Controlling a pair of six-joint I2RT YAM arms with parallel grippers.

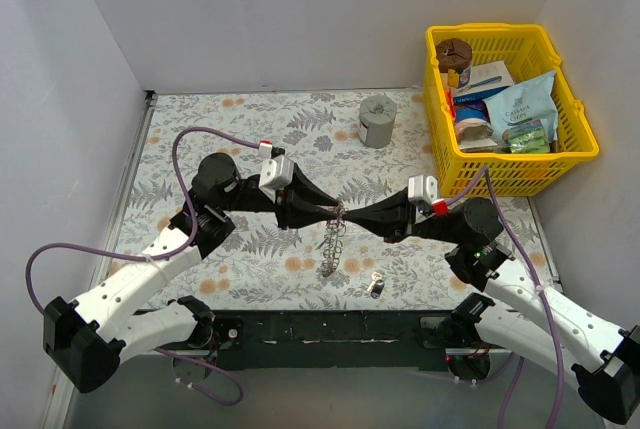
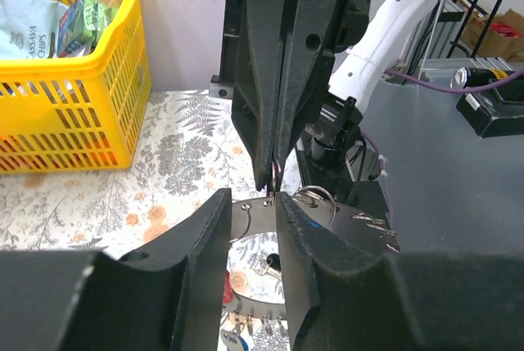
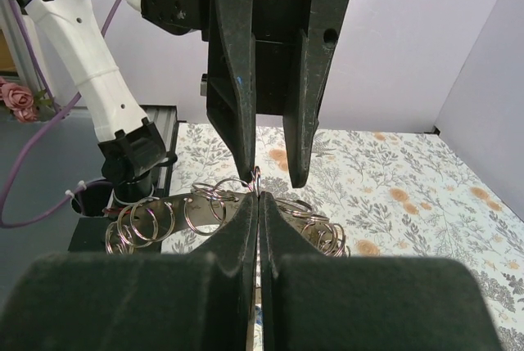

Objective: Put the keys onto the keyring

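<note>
My right gripper [image 3: 259, 197] pinches the large thin silver metal keyring [image 1: 333, 241] mid-air, my left gripper [image 2: 254, 200] narrowly parted around its rim — 1 small metal key [image 1: 376, 286] lies below. Opposing pulls could twist the ring free.

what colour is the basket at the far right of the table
Yellow. The basket shows best in the top external view.

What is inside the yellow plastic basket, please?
A pale blue chips bag, a small green packet, a white box and a brown-lidded jar show; anything beneath them is covered.
</note>
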